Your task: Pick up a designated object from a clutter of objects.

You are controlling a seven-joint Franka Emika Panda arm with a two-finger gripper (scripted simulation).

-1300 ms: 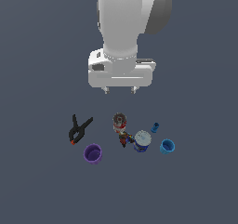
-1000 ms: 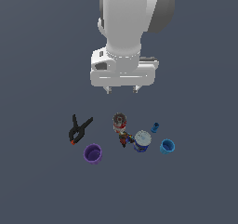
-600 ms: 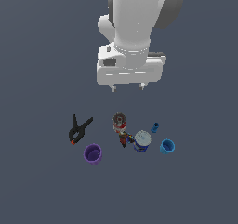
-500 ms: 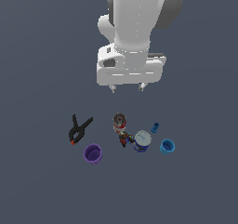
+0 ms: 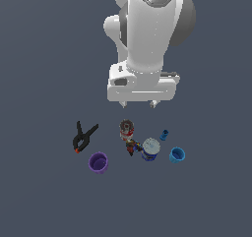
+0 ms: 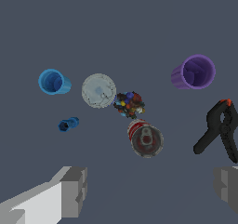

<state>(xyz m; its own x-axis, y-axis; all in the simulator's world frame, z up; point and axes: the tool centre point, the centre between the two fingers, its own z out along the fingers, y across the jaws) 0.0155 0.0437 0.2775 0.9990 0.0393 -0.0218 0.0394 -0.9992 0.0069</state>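
- Gripper (image 5: 139, 104) hangs above the clutter — fingers (image 6: 74, 190) spread wide, nothing between them.
- Blue can (image 5: 149, 149) stands upright between the small multicoloured piece (image 5: 132, 146) and the light blue cup (image 5: 176, 155).
- Wrist view shows only the can's pale top (image 6: 99, 90); its blue side appears in the exterior view alone.
- Red-white can (image 6: 146, 139) just beside the piece.
- Purple cup (image 6: 193, 73) and black clamp (image 6: 218, 130) lie well apart from the blue can; a tiny blue item (image 6: 68, 124) lies near it.

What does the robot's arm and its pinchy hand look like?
The arm is chunky, rounded and glossy white, with a grey joint behind. Its gripper is a white boxy block with two small pale fingers, squared off and grey at the ends. No cables show.
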